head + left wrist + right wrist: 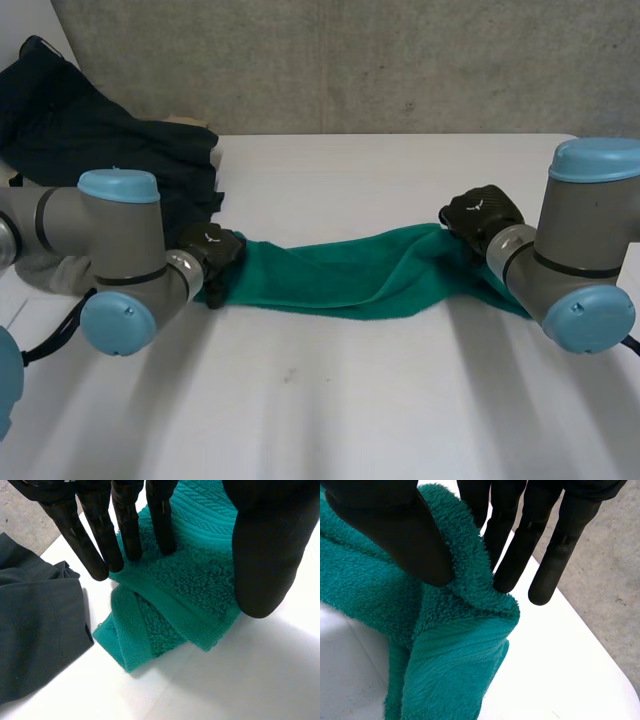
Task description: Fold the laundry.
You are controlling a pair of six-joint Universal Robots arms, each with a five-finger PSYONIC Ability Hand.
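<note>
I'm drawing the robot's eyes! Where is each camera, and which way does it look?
Head view: between and behind the arms, looking down at the table; left arm and right arm show.
Left wrist view: on that wrist, looking along the left hand at one end of the green towel, beside dark clothes.
Right wrist view: on that wrist, looking along the right hand pinching the other end.
Shared: both wrist views see that towel.

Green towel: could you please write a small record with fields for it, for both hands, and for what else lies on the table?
towel: green towel, stretched as a long band between the hands on the white table
left hand: pinches the towel's left end
right hand: pinches the right end between thumb and fingers
other: dark garment, heaped at the far left
fold: not yet neat
</note>
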